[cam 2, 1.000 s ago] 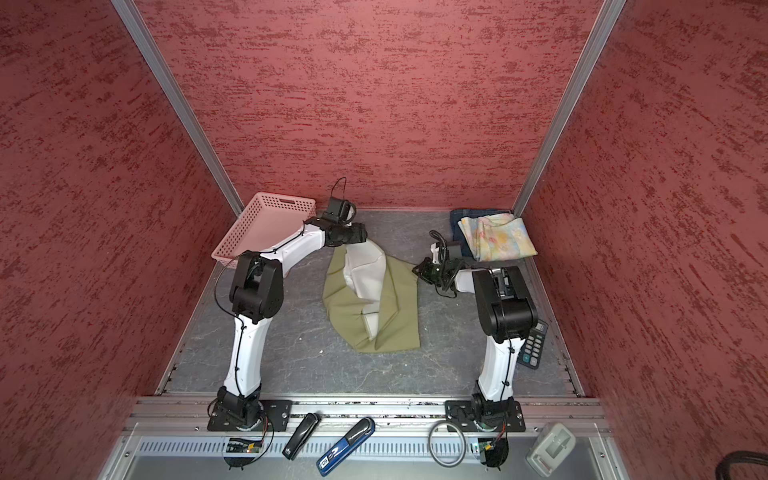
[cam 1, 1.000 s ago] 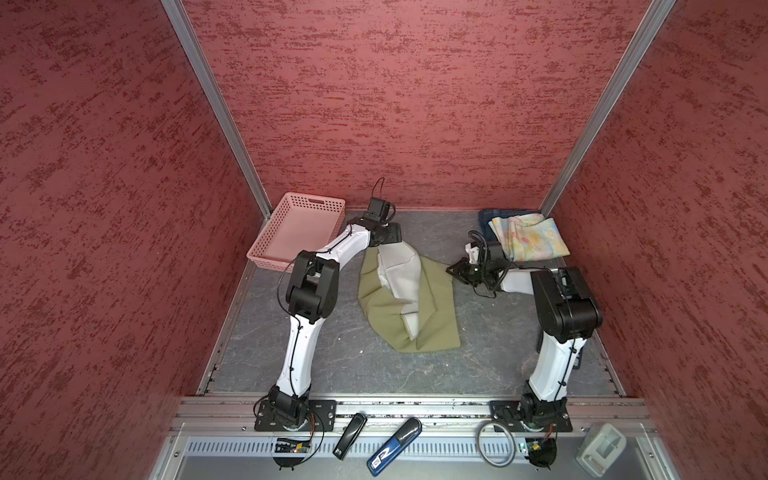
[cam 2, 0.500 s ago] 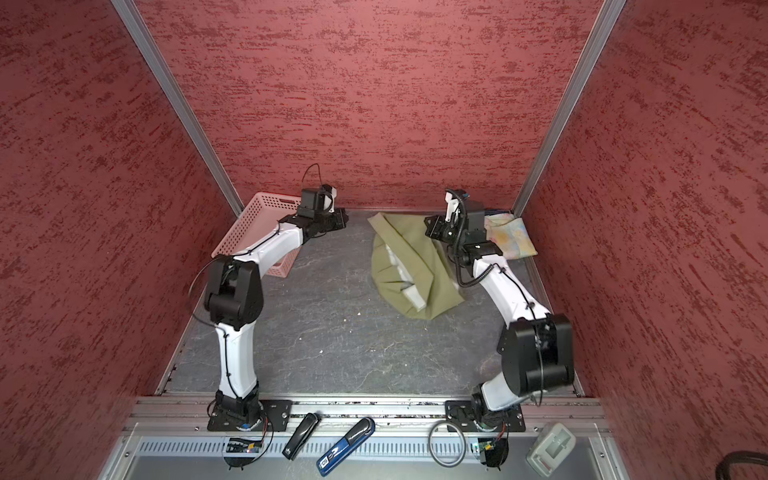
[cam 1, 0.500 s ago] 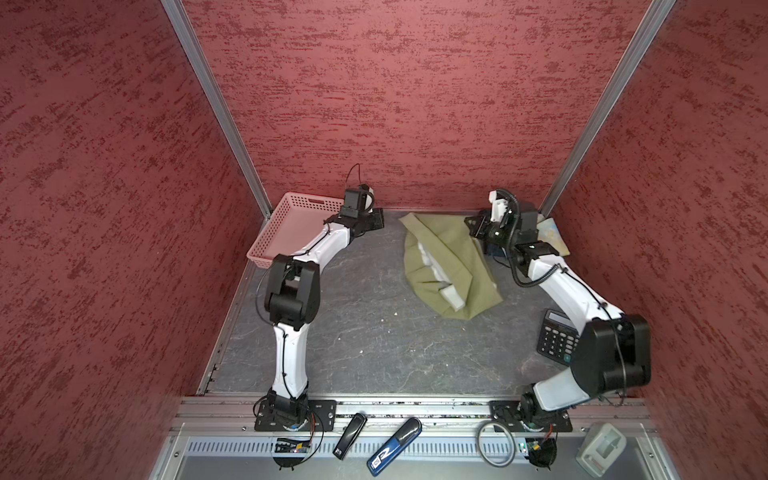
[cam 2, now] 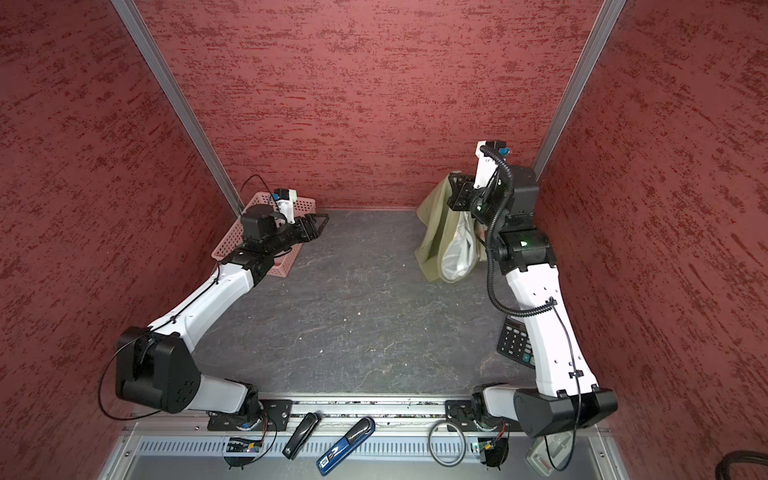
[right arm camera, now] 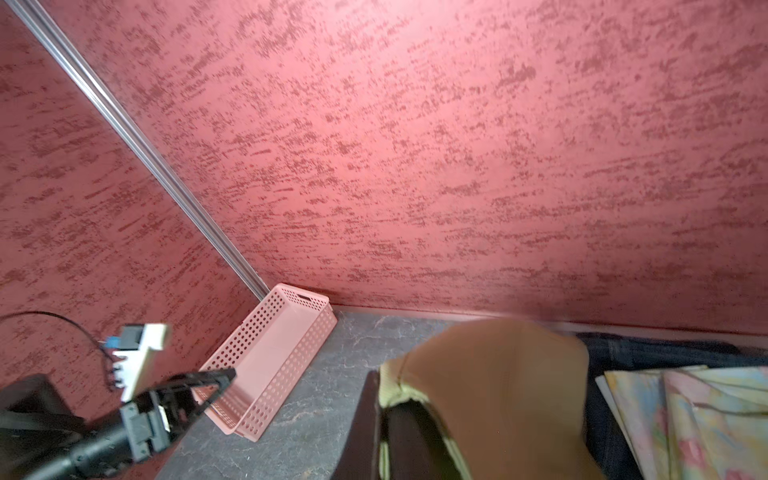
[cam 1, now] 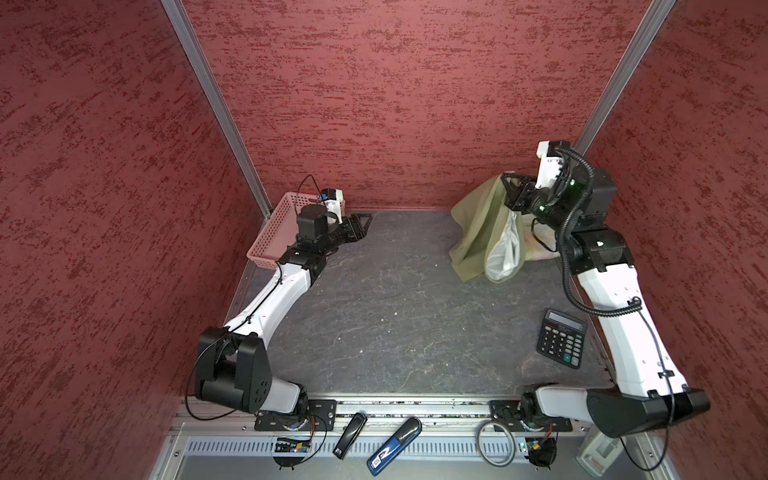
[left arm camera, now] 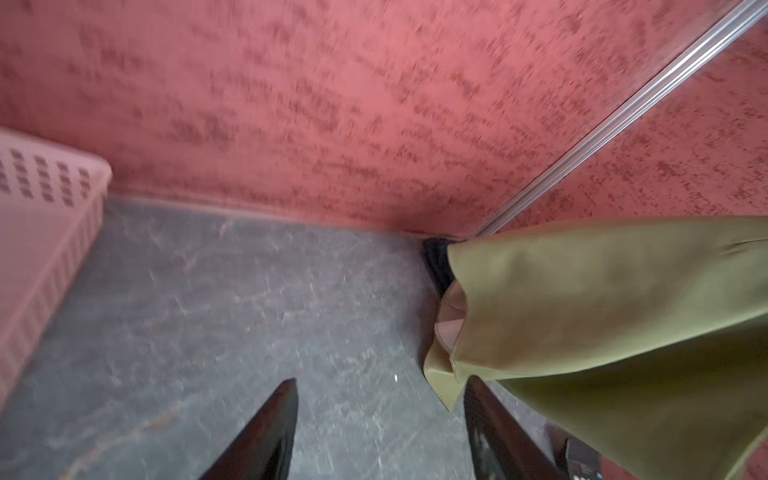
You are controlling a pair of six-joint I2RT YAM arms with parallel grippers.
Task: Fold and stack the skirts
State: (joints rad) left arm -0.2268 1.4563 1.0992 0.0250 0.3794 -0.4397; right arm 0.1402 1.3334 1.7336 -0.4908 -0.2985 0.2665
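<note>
Two arms (cam 1: 274, 291) (cam 1: 615, 316) outstretched: right claw (cam 1: 512, 188) aloft on olive skirt (cam 1: 478, 232), left claw (cam 1: 365, 224) agape.

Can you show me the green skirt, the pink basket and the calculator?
green skirt (cam 1: 473, 232), in a top view, on its hanging outer cloth.
pink basket (cam 1: 274, 232), in a top view, on its bare inside.
calculator (cam 1: 561, 340), in a top view, on its keys.

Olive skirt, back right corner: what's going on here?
The right gripper is shut on the plain olive green cloth skirt, holding it up near the back right corner with its white lining showing. Just behind it lie the dark blue denim skirt and, on top of that, the folded pastel floral skirt. The left gripper is open and empty beside the pink perforated plastic basket at back left.
</note>
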